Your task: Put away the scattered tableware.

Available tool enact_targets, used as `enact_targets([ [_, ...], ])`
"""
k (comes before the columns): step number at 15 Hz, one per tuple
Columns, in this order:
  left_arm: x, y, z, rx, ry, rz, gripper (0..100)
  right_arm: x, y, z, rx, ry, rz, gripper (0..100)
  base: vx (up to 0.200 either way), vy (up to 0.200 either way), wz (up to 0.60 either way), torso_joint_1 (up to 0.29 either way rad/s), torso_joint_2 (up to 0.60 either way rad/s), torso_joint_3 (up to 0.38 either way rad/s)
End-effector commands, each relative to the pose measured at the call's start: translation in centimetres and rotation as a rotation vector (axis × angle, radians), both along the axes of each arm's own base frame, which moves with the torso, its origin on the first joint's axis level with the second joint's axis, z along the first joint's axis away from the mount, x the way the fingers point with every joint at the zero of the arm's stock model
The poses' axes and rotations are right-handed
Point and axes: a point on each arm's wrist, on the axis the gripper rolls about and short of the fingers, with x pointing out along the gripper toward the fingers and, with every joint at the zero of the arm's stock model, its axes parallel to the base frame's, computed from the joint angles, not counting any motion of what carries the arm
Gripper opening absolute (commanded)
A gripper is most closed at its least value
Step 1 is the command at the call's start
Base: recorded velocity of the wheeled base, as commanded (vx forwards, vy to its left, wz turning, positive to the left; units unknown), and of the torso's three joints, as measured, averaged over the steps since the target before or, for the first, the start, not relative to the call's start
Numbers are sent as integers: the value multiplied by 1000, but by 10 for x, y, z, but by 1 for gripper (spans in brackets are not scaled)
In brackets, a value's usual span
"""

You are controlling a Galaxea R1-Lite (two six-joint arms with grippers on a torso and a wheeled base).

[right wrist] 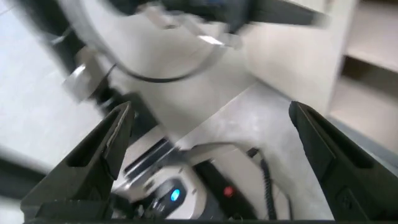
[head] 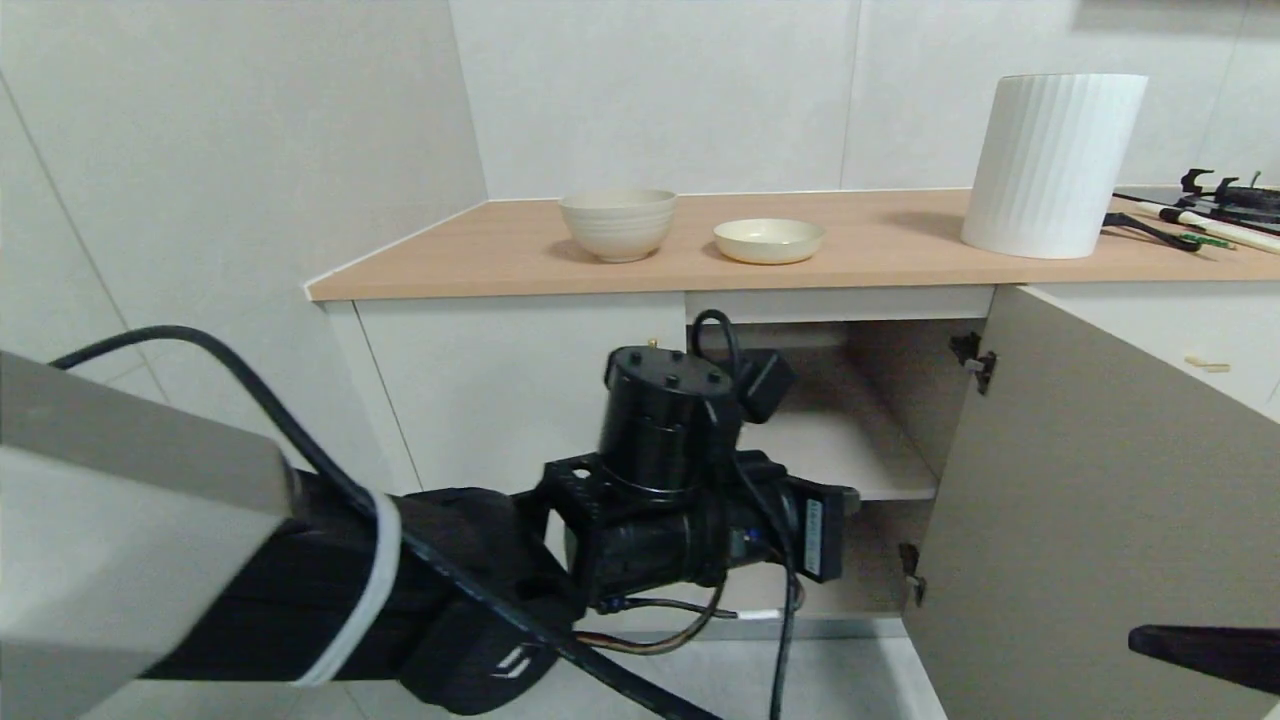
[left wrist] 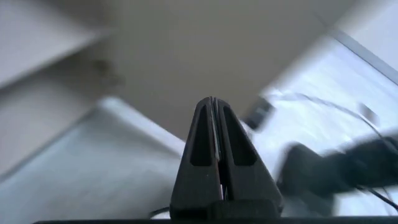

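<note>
My left gripper [left wrist: 212,124]: jaws pressed together, empty; right gripper [right wrist: 210,112]: spread. Risk: an arm clips the open cabinet door [head: 1080,500], lower right, when reaching for the bowl [head: 617,223] above.

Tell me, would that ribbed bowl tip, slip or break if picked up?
The bowl looks like glazed ceramic, so probably stiff, rather heavy and breakable if dropped. Its rounded wall may slip in a grip. It narrows to a small foot on the counter, so a push near the rim might tip it.
</note>
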Motion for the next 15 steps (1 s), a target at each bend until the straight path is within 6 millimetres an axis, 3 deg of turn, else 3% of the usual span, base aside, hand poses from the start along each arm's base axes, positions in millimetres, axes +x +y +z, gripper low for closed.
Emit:
enact_targets([
  [1, -7, 83, 34, -28, -88, 175, 0, 31, 21, 13, -41, 30, -80, 100, 0, 0, 0, 0, 0, 0],
  [3, -23, 140, 49, -13, -163, 285, 0, 51, 36, 26, -47, 30, -88, 100, 0, 0, 0, 0, 0, 0],
  [5, -44, 183, 59, -25, -206, 391, 0, 76, 55, 39, -52, 28, -91, 100, 0, 0, 0, 0, 0, 0],
  [8, -62, 213, 76, -28, -224, 478, 0, 111, 77, 60, -37, 5, -131, 100, 0, 0, 0, 0, 0, 0],
  [10, -62, 223, 85, -28, -230, 526, 0, 129, 84, 64, -36, 5, -159, 100, 0, 0, 0, 0, 0, 0],
  [11, -60, 225, 86, -24, -225, 536, 100, 134, 87, 66, -39, 1, -180, 100, 0, 0, 0, 0, 0, 0],
  [15, -54, 226, 91, -28, -225, 545, 100, 148, 91, 56, -145, 50, -348, 100, 0, 0, 0, 0, 0, 0],
])
